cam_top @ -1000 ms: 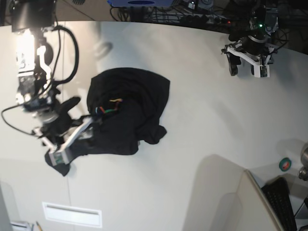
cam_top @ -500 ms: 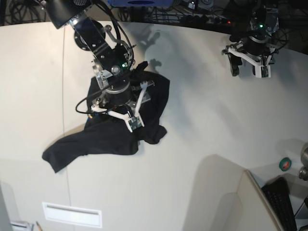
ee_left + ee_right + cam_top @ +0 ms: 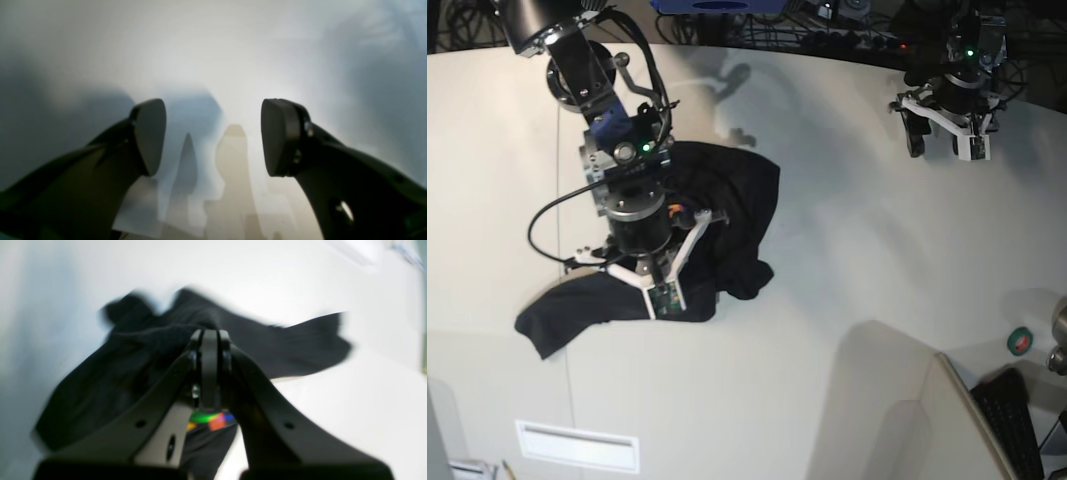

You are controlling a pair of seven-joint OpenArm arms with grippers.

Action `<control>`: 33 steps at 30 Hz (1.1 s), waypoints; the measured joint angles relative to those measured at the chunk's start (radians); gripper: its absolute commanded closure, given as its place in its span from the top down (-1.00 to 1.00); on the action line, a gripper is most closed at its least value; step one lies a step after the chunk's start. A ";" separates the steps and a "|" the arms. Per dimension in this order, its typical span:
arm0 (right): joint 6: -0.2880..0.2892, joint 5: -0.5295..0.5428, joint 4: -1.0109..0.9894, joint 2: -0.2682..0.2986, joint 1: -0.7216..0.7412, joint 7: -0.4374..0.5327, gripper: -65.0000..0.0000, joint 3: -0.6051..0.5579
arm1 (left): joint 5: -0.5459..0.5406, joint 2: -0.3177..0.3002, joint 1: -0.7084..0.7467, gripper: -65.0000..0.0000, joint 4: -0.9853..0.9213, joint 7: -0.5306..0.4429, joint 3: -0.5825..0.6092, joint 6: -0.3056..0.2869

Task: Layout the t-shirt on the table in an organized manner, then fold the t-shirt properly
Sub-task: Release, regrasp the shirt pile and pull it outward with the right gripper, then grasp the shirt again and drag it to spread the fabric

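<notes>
Base view shows the t-shirt (image 3: 727, 215) bunched in a dark heap at left centre of the table (image 3: 847, 260), one flap trailing toward the lower left. It looks soft, light and limp, best taken at a hem or sleeve edge. The right gripper (image 3: 209, 373) is pressed together, apparently pinching its cloth. The left gripper (image 3: 213, 136), upper right, hangs spread and empty.

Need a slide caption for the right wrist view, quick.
Right gripper shut over the crumpled black t-shirt on the table.
</notes>
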 measured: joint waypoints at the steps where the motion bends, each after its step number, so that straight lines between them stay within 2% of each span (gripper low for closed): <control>1: 0.000 0.000 0.006 -0.001 0.014 0.001 -1.00 0.030 | 0.000 0.000 0.000 0.31 0.000 0.000 -0.002 0.000; 7: 0.001 -0.002 -0.068 0.056 0.201 0.013 -1.00 0.107 | -0.001 0.000 0.016 0.31 0.000 0.000 -0.003 -0.001; 12: 0.013 0.013 -0.404 0.041 0.416 0.031 -1.00 0.206 | 0.003 -0.001 0.011 0.31 0.000 -0.003 0.005 0.000; 14: 0.009 0.005 -0.561 0.033 0.505 0.123 -1.00 0.285 | 0.003 0.006 0.009 0.31 0.000 -0.002 0.005 0.000; 16: 0.004 0.017 -0.663 0.025 0.560 0.146 -1.00 0.353 | 0.003 0.019 0.010 0.31 0.000 -0.003 0.006 0.002; 17: 0.027 0.034 -0.676 0.027 0.570 0.119 -0.67 0.362 | 0.003 0.019 0.010 0.31 0.000 -0.002 0.008 0.000; 18: 0.064 0.043 -0.670 0.029 0.565 0.098 -0.33 0.362 | 0.003 0.019 0.010 0.31 0.000 -0.001 0.009 -0.003; 19: 0.095 0.051 -0.636 0.024 0.542 0.059 -0.09 0.360 | 0.003 0.019 0.008 0.31 0.000 -0.005 0.008 -0.002; 21: 0.163 0.056 -0.505 0.014 0.461 -0.002 0.13 0.356 | 0.004 0.018 0.006 0.31 0.000 -0.002 0.008 -0.002; 24: 0.220 0.063 -0.251 0.007 0.296 -0.049 0.14 0.348 | 0.003 0.016 0.011 0.31 0.004 -0.004 0.005 0.001; 26: 0.204 0.033 -0.106 0.008 0.201 -0.105 0.14 0.300 | 0.003 0.019 0.012 0.31 0.004 0.000 0.005 0.001; 27: 0.195 0.026 -0.055 0.010 0.151 -0.120 0.14 0.254 | 0.003 0.019 0.012 0.31 0.003 -0.001 0.000 0.000; 30: 0.229 0.042 0.001 -0.010 0.006 -0.141 0.14 0.041 | 0.002 0.018 0.010 0.30 0.001 -0.001 -0.018 -0.002; 33: 0.233 -0.034 -0.020 -0.054 -0.063 -0.137 0.14 -0.105 | 0.002 0.015 0.014 0.30 0.003 0.000 -0.086 -0.002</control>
